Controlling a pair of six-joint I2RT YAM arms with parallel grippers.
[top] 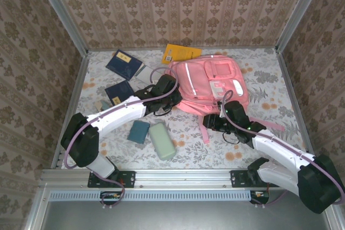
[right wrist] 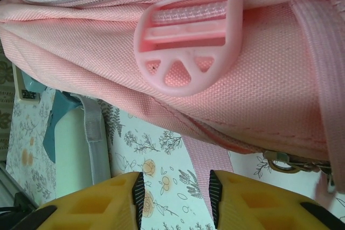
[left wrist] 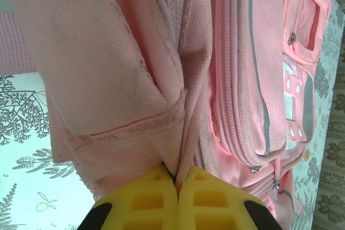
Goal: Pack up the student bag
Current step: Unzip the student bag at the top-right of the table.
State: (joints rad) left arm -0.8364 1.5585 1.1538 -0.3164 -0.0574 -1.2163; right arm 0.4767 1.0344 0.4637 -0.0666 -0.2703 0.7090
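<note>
The pink student bag (top: pixel 213 82) lies flat at the middle back of the table, front pockets up. My left gripper (top: pixel 168 93) sits at the bag's left edge. In the left wrist view it (left wrist: pixel 177 175) is shut, pinching a fold of the bag's pink fabric (left wrist: pixel 183 106). My right gripper (top: pixel 214 122) hovers at the bag's near edge. In the right wrist view it (right wrist: pixel 177 192) is open, with a pink strap (right wrist: pixel 207 160) lying on the table between the fingers, close to the right one. A pink plastic buckle (right wrist: pixel 186 44) sits on the bag just above.
A mint green case (top: pixel 162 140) and a teal pouch (top: pixel 139 131) lie in front of the left arm. Two navy notebooks (top: pixel 123 64) (top: pixel 118 92) lie at the back left. A yellow book (top: pixel 181 53) lies behind the bag. Walls enclose the table.
</note>
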